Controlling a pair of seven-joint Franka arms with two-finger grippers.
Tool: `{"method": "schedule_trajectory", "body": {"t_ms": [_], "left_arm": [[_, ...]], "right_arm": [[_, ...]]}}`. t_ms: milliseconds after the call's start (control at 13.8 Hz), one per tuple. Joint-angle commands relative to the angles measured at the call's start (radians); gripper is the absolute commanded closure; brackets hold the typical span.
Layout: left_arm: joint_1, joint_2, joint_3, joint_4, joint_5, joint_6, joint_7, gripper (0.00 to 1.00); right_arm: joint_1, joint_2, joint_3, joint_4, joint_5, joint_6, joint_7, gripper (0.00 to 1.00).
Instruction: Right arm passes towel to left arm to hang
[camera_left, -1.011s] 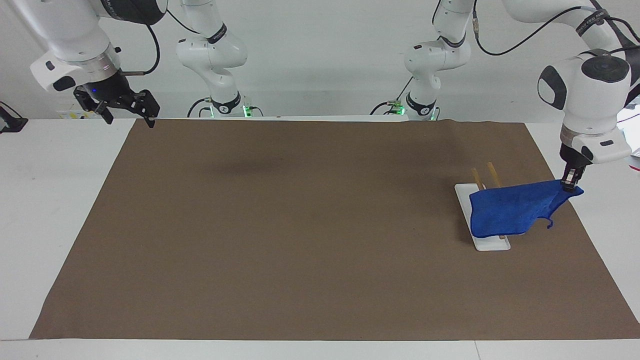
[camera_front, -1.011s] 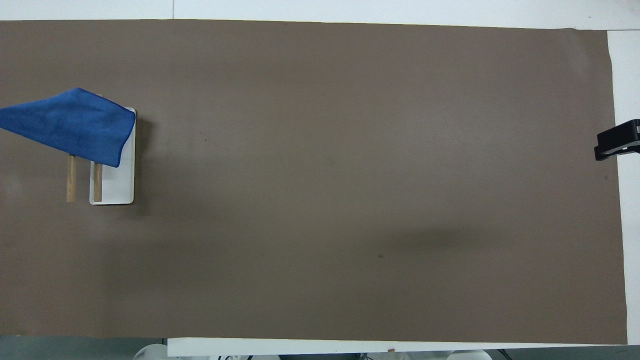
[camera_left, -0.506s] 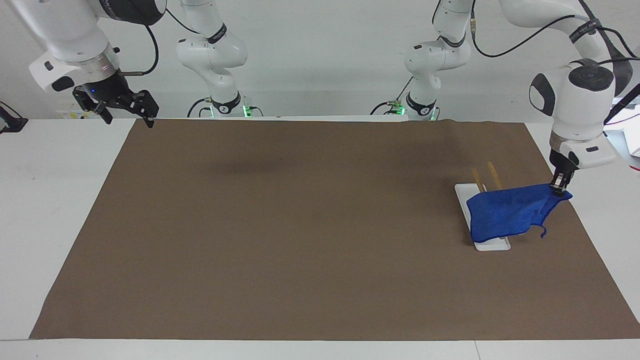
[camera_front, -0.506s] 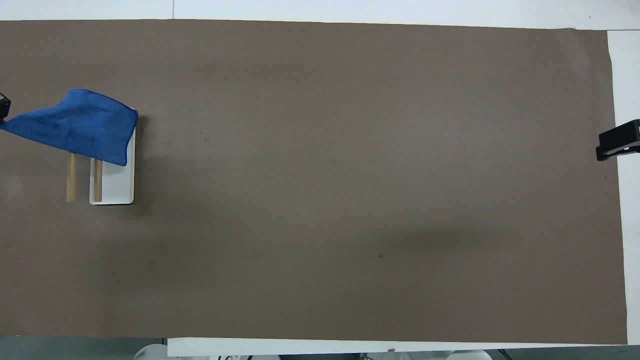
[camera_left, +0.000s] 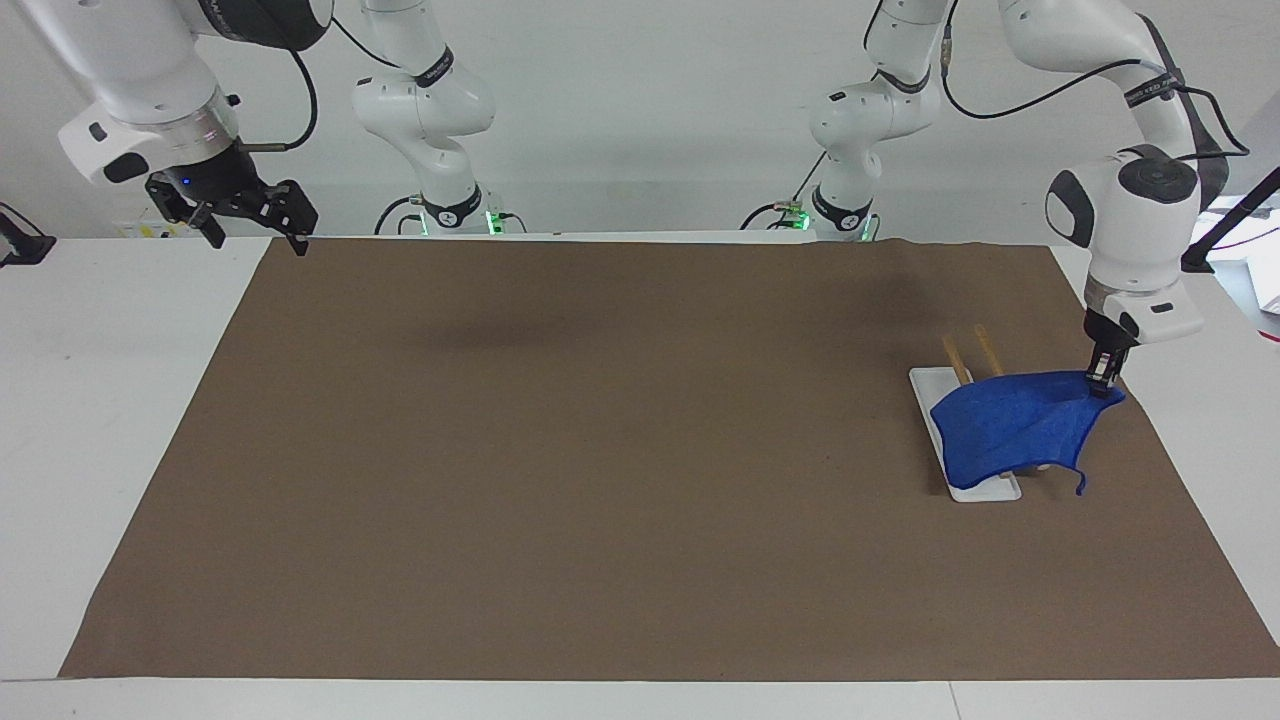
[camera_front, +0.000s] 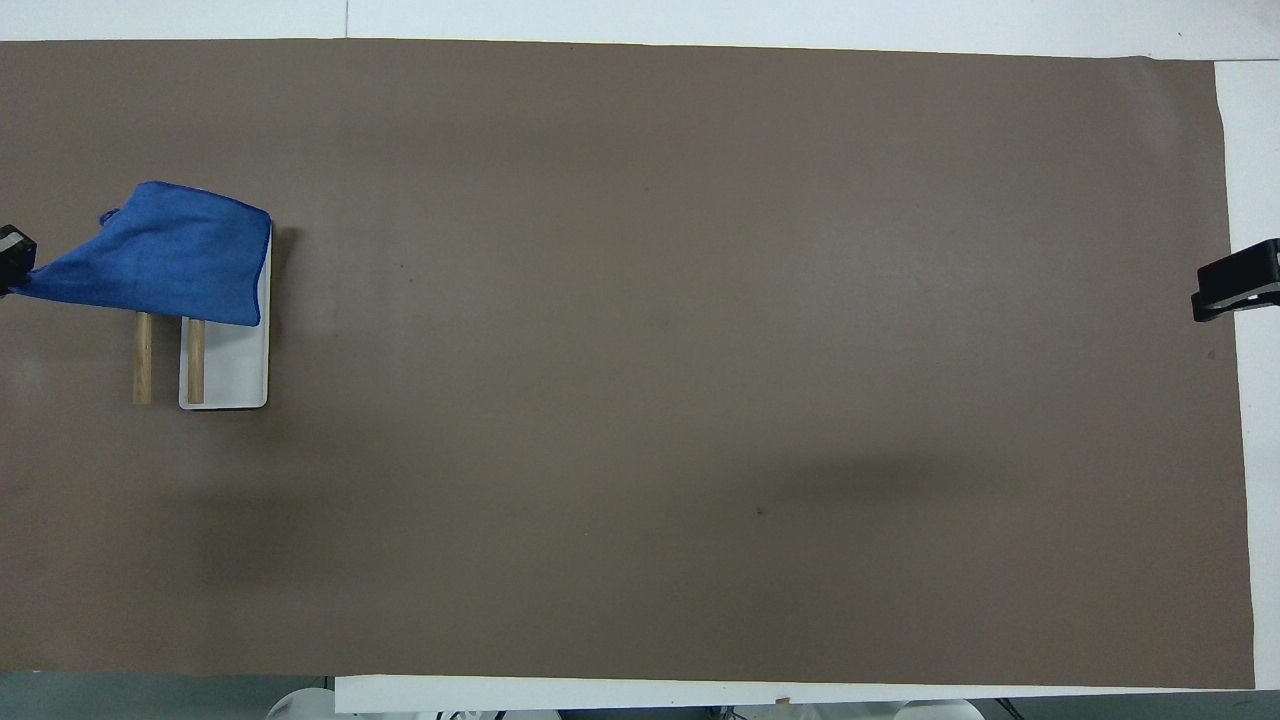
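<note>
The towel (camera_left: 1010, 425) is draped over a rack (camera_left: 962, 440) that stands toward the left arm's end of the worktop (camera_left: 600, 450), on a brown mat (camera_left: 560, 420). The rack is a white base plate carrying two wooden rails (camera_front: 142, 358), whose bare ends project from under the cloth on the side nearer the robots. The left gripper (camera_left: 1101, 385) points downward at the towel's upper corner, the one toward the mat's edge; from the fingers (camera_left: 1099, 378) the cloth slopes down and away across both rails to the base plate, and a small loop tag (camera_left: 1080, 488) dangles below its lower edge. The fingers sit at the fabric's corner, but whether they are clamped on it or slightly apart cannot be told. In the overhead view only the tip of this gripper shows at the frame's edge, touching the towel's pointed corner. The right gripper (camera_left: 250, 215) hangs in the air over the mat's side edge at the right arm's end of the worktop, well apart from the towel and rack; its fingers (camera_left: 298, 240) stand apart and hold nothing, and this arm waits. Between the two grippers the mat lies flat.
</note>
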Motion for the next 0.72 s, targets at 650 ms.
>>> {"method": "schedule_trajectory", "body": {"t_ms": [650], "left_arm": [[-0.05,-0.042,-0.018,0.144,-0.022,-0.311,0.072,0.01]], "right_arm": [[-0.002,-0.014,-0.002,-0.023,0.01,0.018,-0.009,0.0]]}}
